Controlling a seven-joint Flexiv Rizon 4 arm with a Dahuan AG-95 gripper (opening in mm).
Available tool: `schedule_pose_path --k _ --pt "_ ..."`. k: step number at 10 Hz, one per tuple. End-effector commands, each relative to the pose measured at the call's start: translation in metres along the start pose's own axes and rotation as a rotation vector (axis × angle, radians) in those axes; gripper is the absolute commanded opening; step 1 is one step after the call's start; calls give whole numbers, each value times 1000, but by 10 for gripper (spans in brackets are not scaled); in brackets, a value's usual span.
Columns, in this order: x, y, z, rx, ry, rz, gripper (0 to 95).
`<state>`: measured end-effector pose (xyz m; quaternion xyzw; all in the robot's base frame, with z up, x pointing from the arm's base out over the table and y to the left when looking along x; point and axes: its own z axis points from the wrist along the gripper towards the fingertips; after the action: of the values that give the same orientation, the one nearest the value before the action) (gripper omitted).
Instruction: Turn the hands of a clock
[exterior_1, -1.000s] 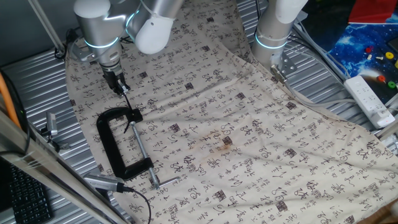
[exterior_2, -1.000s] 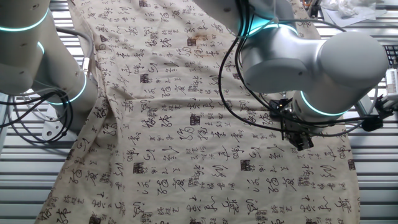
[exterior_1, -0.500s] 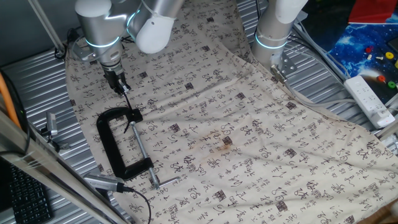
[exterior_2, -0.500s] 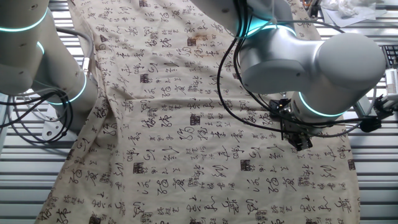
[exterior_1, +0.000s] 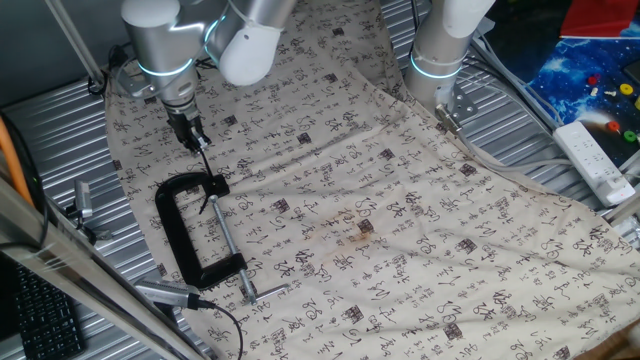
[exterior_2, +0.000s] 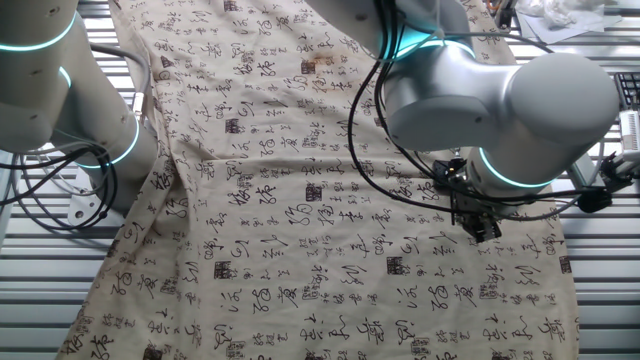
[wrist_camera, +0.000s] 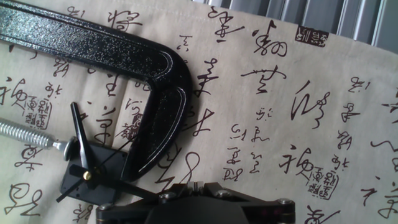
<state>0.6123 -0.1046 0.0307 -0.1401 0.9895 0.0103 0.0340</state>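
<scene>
The clock hands (wrist_camera: 79, 144) are thin black pointers joined at a brass pivot on a small black block (wrist_camera: 87, 180). One points up, one points right and low, and a finer one points lower left. The block sits in the jaw of the black C-clamp (wrist_camera: 155, 93), against its silver screw (wrist_camera: 25, 135). My gripper (wrist_camera: 197, 184) is shut and empty, just right of the block and beside the clamp's corner. In one fixed view the gripper (exterior_1: 202, 146) hangs above the clamp (exterior_1: 180, 240) and the hands (exterior_1: 211, 200). In the other fixed view the gripper (exterior_2: 487, 230) shows and the clamp is hidden.
A cloth printed with calligraphy (exterior_1: 400, 220) covers the slatted metal table. A second arm's base (exterior_1: 437, 60) stands at the back. A white power strip (exterior_1: 597, 160) lies at the right, and a metal tool with a cable (exterior_1: 165, 293) and a keyboard (exterior_1: 40, 320) at the front left.
</scene>
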Motion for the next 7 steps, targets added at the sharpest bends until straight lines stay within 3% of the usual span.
schedule_pose_path --k 1,7 --pt "3 1 -1 2 0 0 0" --pt "8 2 -1 1 -3 5 0"
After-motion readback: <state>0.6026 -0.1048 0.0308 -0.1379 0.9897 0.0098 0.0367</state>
